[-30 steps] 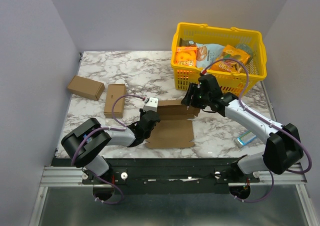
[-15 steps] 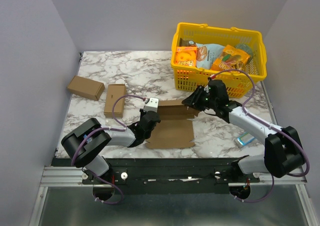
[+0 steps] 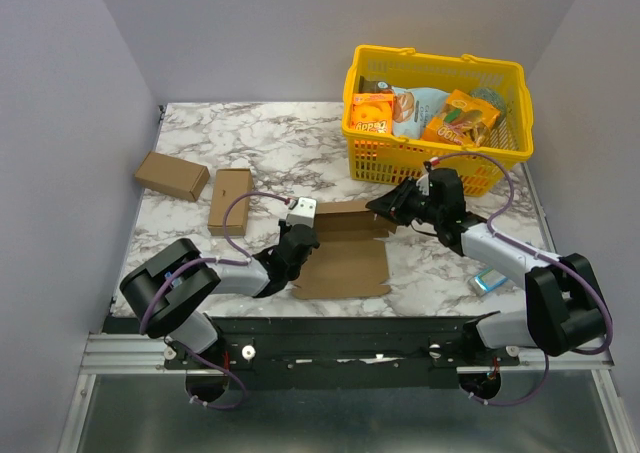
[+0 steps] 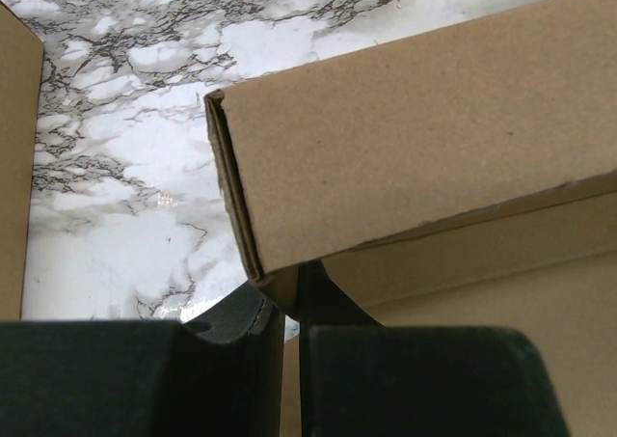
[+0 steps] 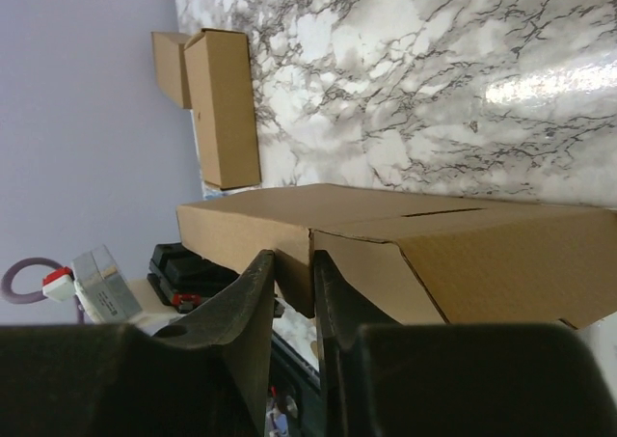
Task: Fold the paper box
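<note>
Right fingers (image 5: 253, 302) and left fingers (image 4: 241, 326) each clamp a paper box (image 3: 345, 263) wall, both arms stretched low, inward.

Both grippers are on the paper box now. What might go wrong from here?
1. The left gripper and right gripper each pinch only a thin edge of the paper box; pulling apart may make it slip or tear.
2. The right gripper sits close to the basket; lifting may bump it.
</note>
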You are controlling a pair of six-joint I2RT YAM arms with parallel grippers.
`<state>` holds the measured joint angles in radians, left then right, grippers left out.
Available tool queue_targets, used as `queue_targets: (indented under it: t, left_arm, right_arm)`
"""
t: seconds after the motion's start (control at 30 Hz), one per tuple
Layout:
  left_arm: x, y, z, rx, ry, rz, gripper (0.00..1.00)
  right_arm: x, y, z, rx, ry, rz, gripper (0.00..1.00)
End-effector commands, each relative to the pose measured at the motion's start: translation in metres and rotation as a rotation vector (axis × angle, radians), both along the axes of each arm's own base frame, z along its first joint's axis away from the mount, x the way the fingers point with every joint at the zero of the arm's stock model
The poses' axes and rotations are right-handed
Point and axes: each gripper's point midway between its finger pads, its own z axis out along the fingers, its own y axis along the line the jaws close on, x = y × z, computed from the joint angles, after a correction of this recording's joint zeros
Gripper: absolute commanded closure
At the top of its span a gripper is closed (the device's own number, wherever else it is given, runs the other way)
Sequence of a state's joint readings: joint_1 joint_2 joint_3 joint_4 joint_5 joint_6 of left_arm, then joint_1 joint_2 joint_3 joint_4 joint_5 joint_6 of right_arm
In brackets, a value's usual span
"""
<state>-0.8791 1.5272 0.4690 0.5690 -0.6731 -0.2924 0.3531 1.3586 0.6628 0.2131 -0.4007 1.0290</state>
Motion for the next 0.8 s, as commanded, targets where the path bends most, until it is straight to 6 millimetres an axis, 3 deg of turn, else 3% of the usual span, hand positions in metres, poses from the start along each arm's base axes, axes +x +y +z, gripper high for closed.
queue_targets:
  t: [0.0,0.43,0.6,0.7,0.73,0.77]
  left_arm:
    - [-0.006,0.0,0.0,0.008,0.0,-0.033,1.0]
    - [-0.009,-0.004,0.007,-0.032,-0.026,-0.072,1.0]
    - [-0.008,-0.007,0.008,-0.034,-0.013,-0.068,1.0]
    - [-0.006,-0.003,0.006,-0.012,-0.002,-0.044,1.0]
    - [-0.006,-0.002,0.005,-0.006,0.002,-0.039,1.0]
    - [-0.005,0.0,0.005,-0.008,0.008,-0.034,1.0]
  right_arm:
    - [-0.003,-0.001,-0.003,0.05,0.016,0.004,0.77]
    - [-0.003,-0.001,-0.001,0.09,0.015,0.009,0.97]
    - [-0.003,-0.003,0.002,0.075,-0.013,0.015,0.96]
    - [-0.003,-0.01,0.003,0.013,-0.034,-0.002,0.72]
    - [-0.003,-0.014,0.003,-0.009,-0.043,-0.011,0.49]
    - [-0.005,-0.017,0.011,-0.024,-0.076,-0.016,0.41]
